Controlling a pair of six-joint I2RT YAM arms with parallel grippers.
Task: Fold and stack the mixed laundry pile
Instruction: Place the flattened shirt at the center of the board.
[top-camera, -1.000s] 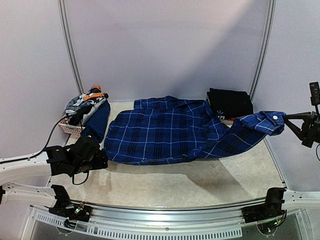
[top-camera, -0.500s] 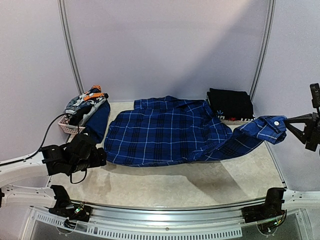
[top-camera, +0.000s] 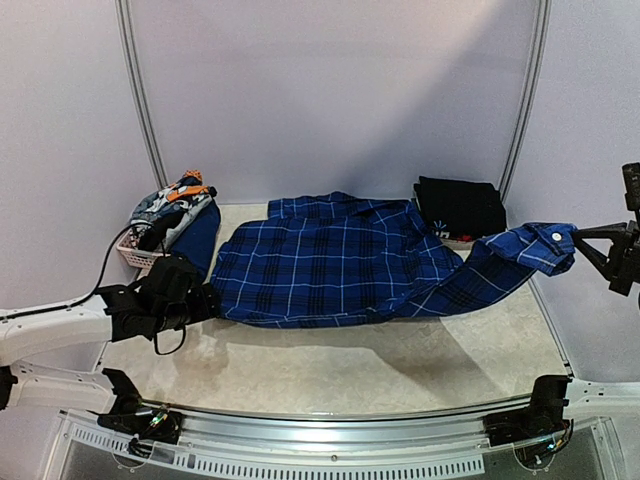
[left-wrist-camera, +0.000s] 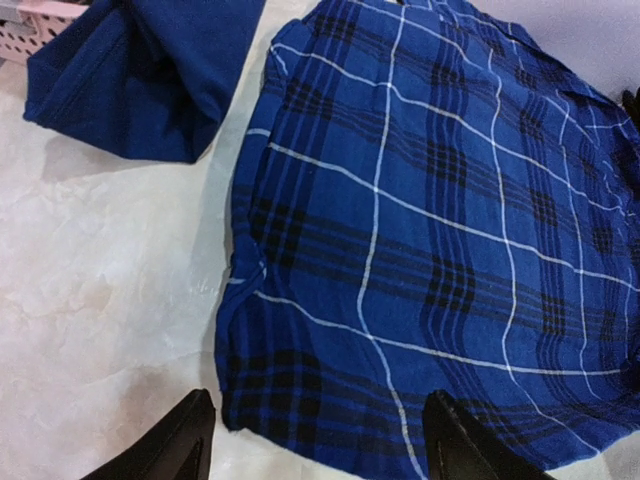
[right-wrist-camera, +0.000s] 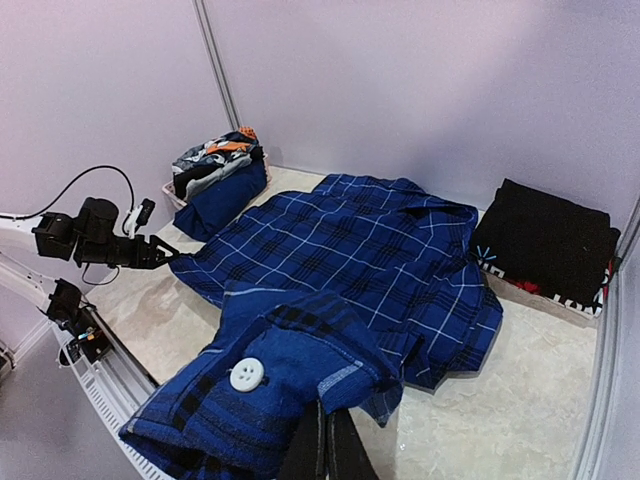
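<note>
My right gripper (right-wrist-camera: 325, 440) is clamped shut on the cuff (right-wrist-camera: 200, 410) of the blue plaid shirt (top-camera: 330, 265), holding that one sleeve (top-camera: 500, 265) lifted off the table (top-camera: 400, 370) at the far right, its single white button (right-wrist-camera: 246, 374) facing up. My left gripper (left-wrist-camera: 320, 445) stands open, its two fingers (left-wrist-camera: 185, 445) either side of the shirt's near-left hem corner; whether they touch cloth I cannot tell. The shirt lies spread flat mid-table, slightly rumpled, dark blue with white and black lines. One plain navy garment (left-wrist-camera: 150, 70) droops from the one pale basket (top-camera: 140, 257) under grey-orange patterned pieces (top-camera: 175, 200); one folded black stack (top-camera: 460, 207) sits back right
</note>
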